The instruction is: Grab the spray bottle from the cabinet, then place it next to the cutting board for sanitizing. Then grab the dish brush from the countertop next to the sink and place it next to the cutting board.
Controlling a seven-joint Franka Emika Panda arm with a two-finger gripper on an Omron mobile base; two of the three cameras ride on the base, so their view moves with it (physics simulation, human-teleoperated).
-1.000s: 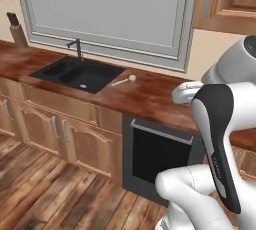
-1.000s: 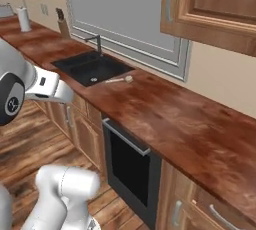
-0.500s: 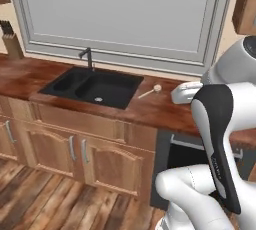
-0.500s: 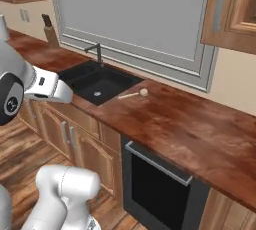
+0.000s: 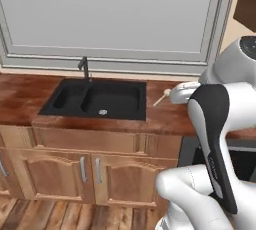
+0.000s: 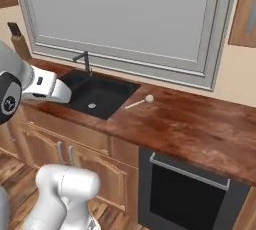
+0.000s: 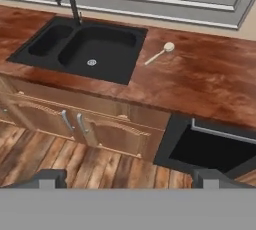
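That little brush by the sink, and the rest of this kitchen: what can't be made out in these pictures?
- Brush: in the left base view the robot's arm covers part of its head; bristles too small to tell in any view.
- Sink: in the right base view the arm hides its left basin.
- Pincer: in the hand view just two tips, wide apart, at the bottom edge.
- Knife block: small, partly hidden by the arm.

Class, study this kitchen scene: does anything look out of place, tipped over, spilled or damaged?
Nothing stands out. The dish brush lies flat on the countertop just beside the sink, at a slant, which is ordinary. No spill or damage shows on the wood or in the basins.
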